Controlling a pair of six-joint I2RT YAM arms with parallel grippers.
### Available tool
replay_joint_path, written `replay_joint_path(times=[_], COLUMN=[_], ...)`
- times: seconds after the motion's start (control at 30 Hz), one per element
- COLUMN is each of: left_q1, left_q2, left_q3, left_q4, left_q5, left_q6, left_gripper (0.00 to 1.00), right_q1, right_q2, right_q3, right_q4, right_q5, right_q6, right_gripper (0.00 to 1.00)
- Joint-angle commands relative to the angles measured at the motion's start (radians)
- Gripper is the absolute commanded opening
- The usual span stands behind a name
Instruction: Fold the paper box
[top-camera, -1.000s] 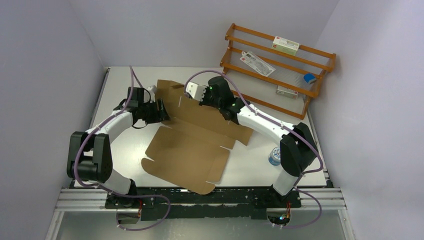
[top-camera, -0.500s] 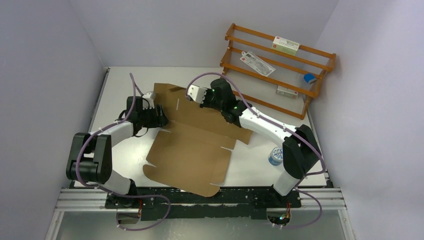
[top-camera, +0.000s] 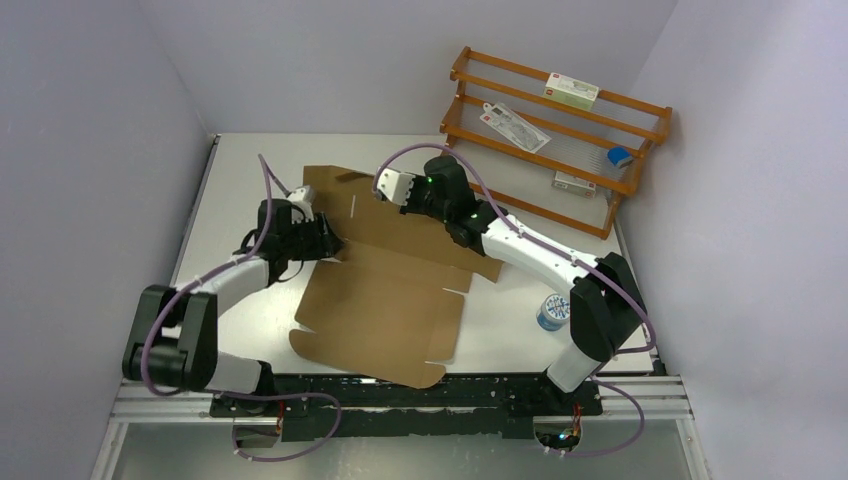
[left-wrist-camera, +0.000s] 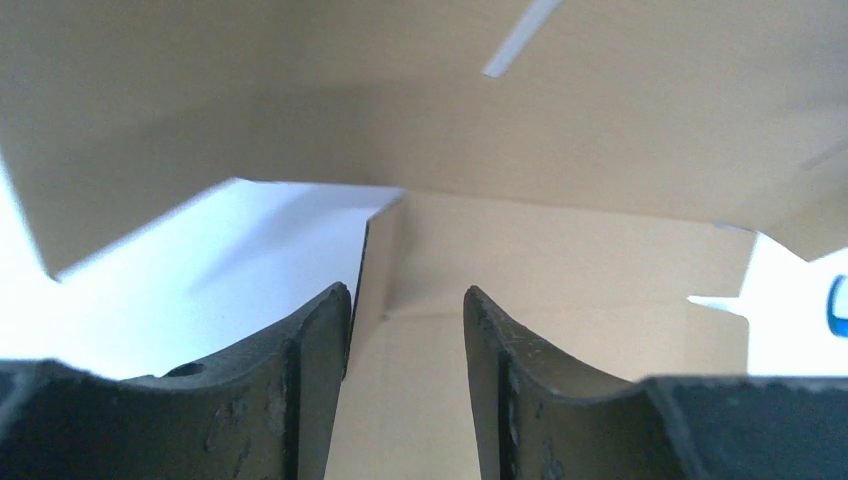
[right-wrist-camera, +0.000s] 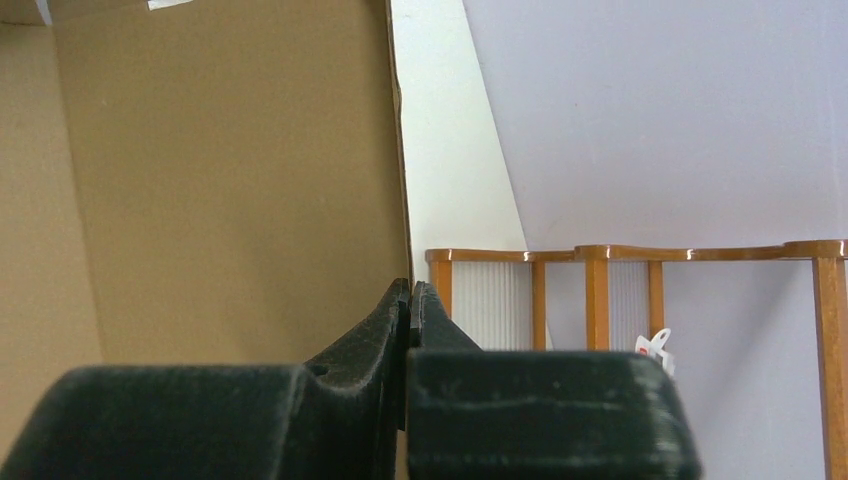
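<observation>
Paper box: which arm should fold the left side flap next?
Left. The left end effector is open astride the paper box flap; the right end effector is shut, pinching its raised rear panel.

The paper box (top-camera: 385, 290) sprawls over the middle of the table (top-camera: 235, 180), its far panel tilted up like a wall. Left of the box, bare table gives a hand room to pass. Right of it the strip is narrower: a small tin (top-camera: 549, 312) stands near, and a wooden rack (top-camera: 560, 130) blocks the corner beyond. The left arm (top-camera: 235, 270) and right arm (top-camera: 530, 250) flank the box's far end.
</observation>
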Motion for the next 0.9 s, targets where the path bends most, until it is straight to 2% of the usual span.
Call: replay_joint_path(times=[0.0,0.27,0.37,0.53,0.67,0.77,0.87], left_q1=[-0.085,-0.138,-0.148,-0.150,-0.147,-0.142,-0.116], left_q2=[-0.137,-0.202,-0.244,-0.304,-0.410,-0.481,-0.485], left_q3=[-0.054,-0.171,-0.261,-0.345,-0.283,-0.168,-0.043], left_q4=[0.071,0.148,0.267,0.364,0.208,0.059,-0.051], left_q5=[-0.083,-0.171,-0.184,-0.205,-0.302,-0.360,-0.421], left_q6=[-0.074,-0.164,-0.216,-0.270,-0.282,-0.167,-0.050], left_gripper=[0.49,0.43,0.43,0.44,0.46,0.53,0.60], right_q1=[0.007,0.045,0.068,0.105,0.120,0.126,0.134], right_q2=[-0.032,-0.026,-0.037,-0.068,-0.082,-0.103,-0.126], right_q3=[-0.008,-0.076,-0.134,-0.223,-0.242,-0.246,-0.255], right_q4=[0.036,0.101,0.168,0.279,0.288,0.277,0.271], right_q5=[0.020,0.094,0.140,0.193,0.222,0.241,0.244], right_q6=[-0.012,-0.075,-0.124,-0.221,-0.273,-0.297,-0.316], right_gripper=[0.00,0.00,0.00,0.00,0.00,0.00,0.00])
